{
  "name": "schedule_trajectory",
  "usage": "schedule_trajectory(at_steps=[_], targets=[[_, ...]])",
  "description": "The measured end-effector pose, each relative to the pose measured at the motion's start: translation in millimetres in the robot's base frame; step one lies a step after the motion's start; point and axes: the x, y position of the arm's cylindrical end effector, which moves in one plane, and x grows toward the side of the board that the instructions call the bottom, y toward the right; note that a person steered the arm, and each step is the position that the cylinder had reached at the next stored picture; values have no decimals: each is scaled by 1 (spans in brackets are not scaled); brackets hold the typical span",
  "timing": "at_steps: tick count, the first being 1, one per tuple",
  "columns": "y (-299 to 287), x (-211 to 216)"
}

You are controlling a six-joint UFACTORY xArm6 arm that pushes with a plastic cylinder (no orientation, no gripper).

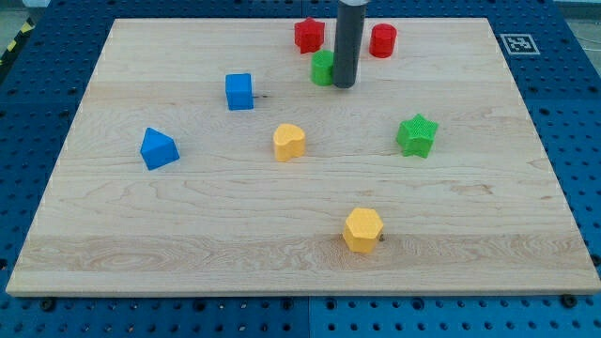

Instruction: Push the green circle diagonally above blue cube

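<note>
Resting on the board [113, 235], my tip [344, 86] sits against the right side of the green circle [322, 68], partly hiding it; being a bare rod, it has no claw and holds nothing. That circle lies near the view's top, between the red star [309, 35] and the red cylinder [382, 40] and a little below both. Left and lower stands the blue cube [239, 91], well apart. Elsewhere lie a blue wedge [158, 148], yellow heart [289, 142], green star [417, 135] and yellow hexagon [362, 230].
</note>
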Motion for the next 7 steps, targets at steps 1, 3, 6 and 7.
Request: schedule_trajectory(at_steps=[1, 3, 6, 7], targets=[[-18, -10], [-40, -15], [-69, -50], [-96, -51]])
